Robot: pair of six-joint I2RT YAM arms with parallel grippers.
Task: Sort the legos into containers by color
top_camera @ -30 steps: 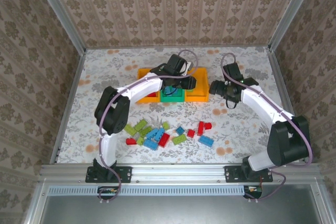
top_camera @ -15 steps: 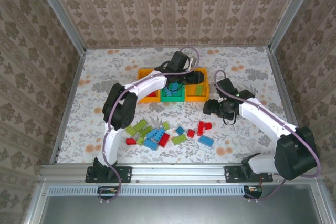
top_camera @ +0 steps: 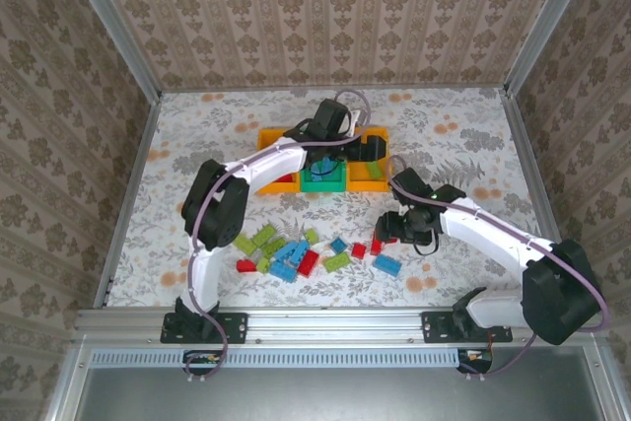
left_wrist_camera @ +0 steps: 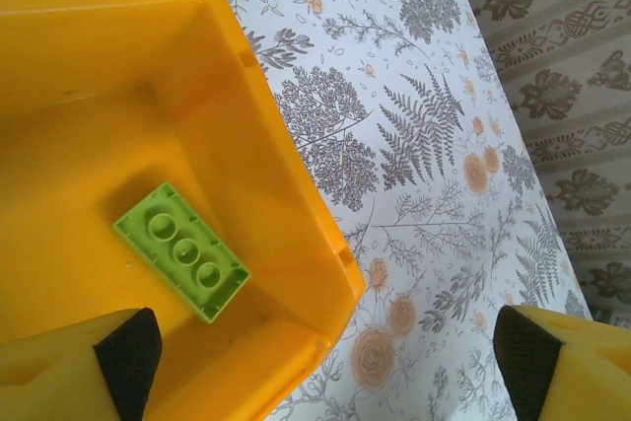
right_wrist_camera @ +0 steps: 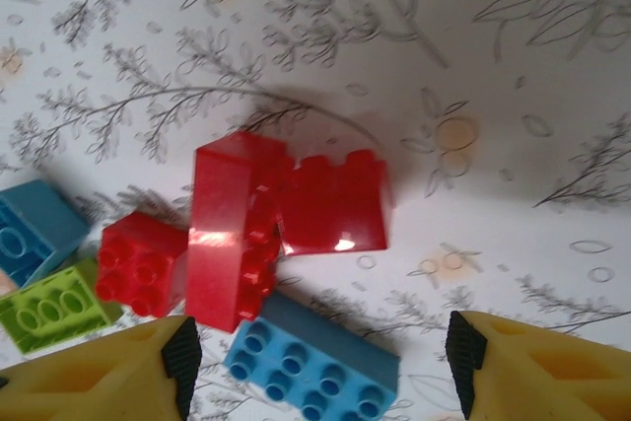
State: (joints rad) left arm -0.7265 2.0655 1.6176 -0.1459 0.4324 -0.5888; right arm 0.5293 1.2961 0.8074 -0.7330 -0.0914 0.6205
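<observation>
**A:** What lies nearest?

**B:** Small studded plastic legos (top_camera: 296, 253) in red, blue and lime, scattered by the middle of the table's (top_camera: 197, 145) near edge. The right gripper (top_camera: 392, 234) hangs over their right end. A second ago it was back beside the bins.

**A:** And its wrist view?

**B:** It adds detail. The yellow fingers (right_wrist_camera: 89, 372) are spread and touch nothing. A flat blue brick (right_wrist_camera: 315, 362) lies between the tips, with glossy red bricks (right_wrist_camera: 232, 244) just ahead.

**A:** Farther back?

**B:** Three open plastic containers (top_camera: 322, 184) sit at the far middle, two orange flanking a green one. The left gripper (top_camera: 370, 152) is above the right orange bin (left_wrist_camera: 276, 175), jaws wide apart. A lime green brick (left_wrist_camera: 182, 251) lies loose and upside down on the bin's floor, just ahead of the left finger (left_wrist_camera: 59, 372). From overhead it is just a green speck.
</observation>
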